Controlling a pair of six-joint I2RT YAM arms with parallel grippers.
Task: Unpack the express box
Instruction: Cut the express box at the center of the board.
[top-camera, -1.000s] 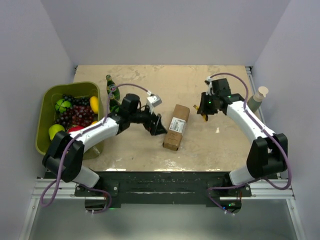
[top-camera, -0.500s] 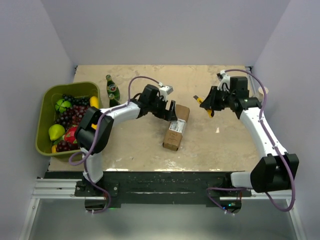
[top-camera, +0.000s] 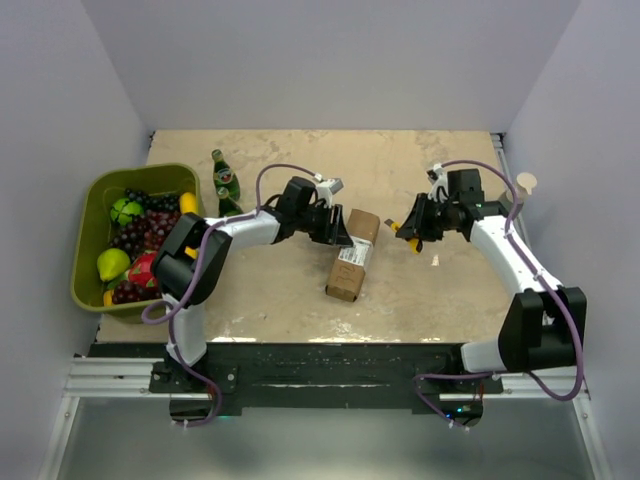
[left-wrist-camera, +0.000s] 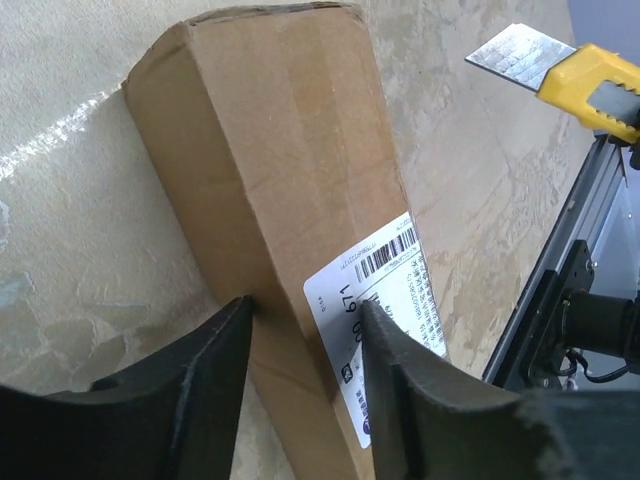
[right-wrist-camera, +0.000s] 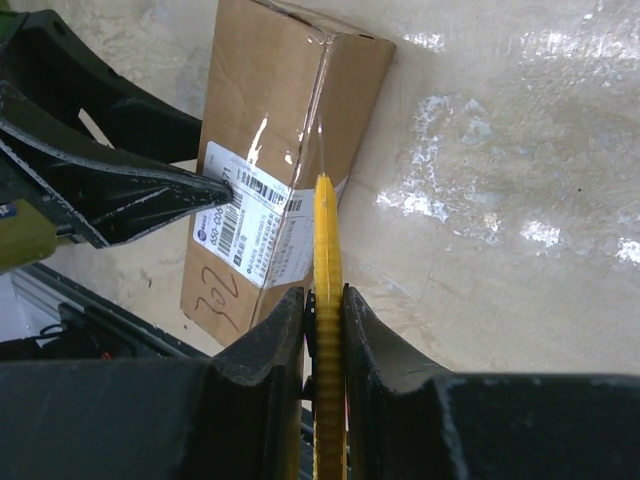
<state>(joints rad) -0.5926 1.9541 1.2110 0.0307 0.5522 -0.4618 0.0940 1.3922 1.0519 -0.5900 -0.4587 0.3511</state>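
The express box (top-camera: 352, 255) is a long brown carton with a white label, lying mid-table. My left gripper (top-camera: 338, 232) is at its middle. In the left wrist view one of the fingers (left-wrist-camera: 215, 370) presses the carton's (left-wrist-camera: 290, 180) side and the other rests on the label, so the left gripper (left-wrist-camera: 305, 310) is closing on it. My right gripper (top-camera: 412, 232) hovers just right of the box, shut on a yellow utility knife (top-camera: 408, 238). In the right wrist view the knife (right-wrist-camera: 324, 250) sits clamped in the right gripper (right-wrist-camera: 323, 300), its blade pointing along the carton's (right-wrist-camera: 270, 110) top edge.
A green bin (top-camera: 95, 190) full of fruit stands at the left edge. A green glass bottle (top-camera: 225, 178) stands beside it. A beige bottle-like item (top-camera: 518, 195) is at the right wall. Walls close in the table on three sides.
My left arm reached over to the box's middle and its jaws closed in from wide open. My right arm carried the knife up, then down closer to the box.
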